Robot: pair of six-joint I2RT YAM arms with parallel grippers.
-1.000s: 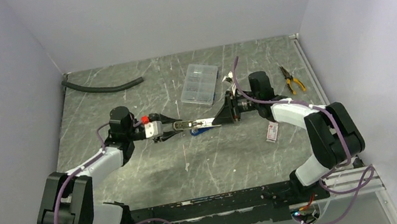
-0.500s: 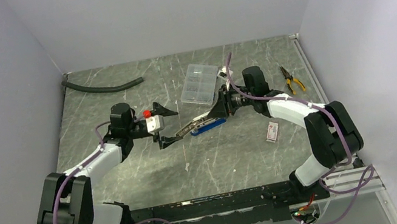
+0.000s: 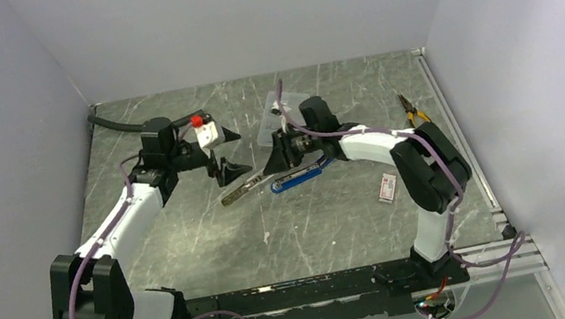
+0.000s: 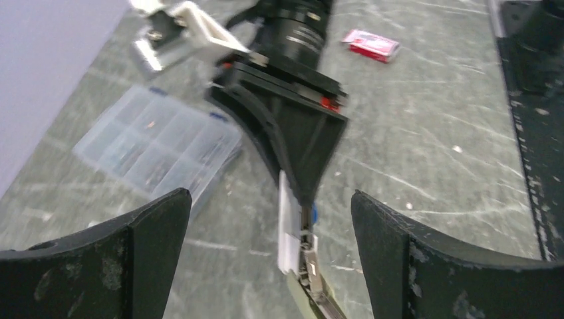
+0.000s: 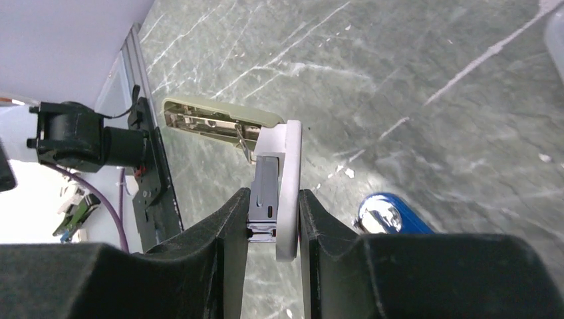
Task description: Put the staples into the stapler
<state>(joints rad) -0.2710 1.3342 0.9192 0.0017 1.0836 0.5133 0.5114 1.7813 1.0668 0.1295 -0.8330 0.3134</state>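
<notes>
Clamping the stiff cream-and-white stapler [image 3: 249, 186] by its white rear block over the grey marbled desk [image 3: 186, 229] in my narrow-set right pincer [image 5: 273, 196], I judge the light, crushable red-and-white staple box [image 3: 388, 186], lying apart to its right, wants my wide-open left pincer [image 3: 227, 153] across its long sides.

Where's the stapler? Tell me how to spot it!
Look at the middle of the grey marbled table, where the right gripper reaches in. The stapler is pinched in it, swung open. Unlike the clear compartment case behind it or the yellow-handled pliers near the right edge, it has a pale cream and white body with a metal channel.
</notes>
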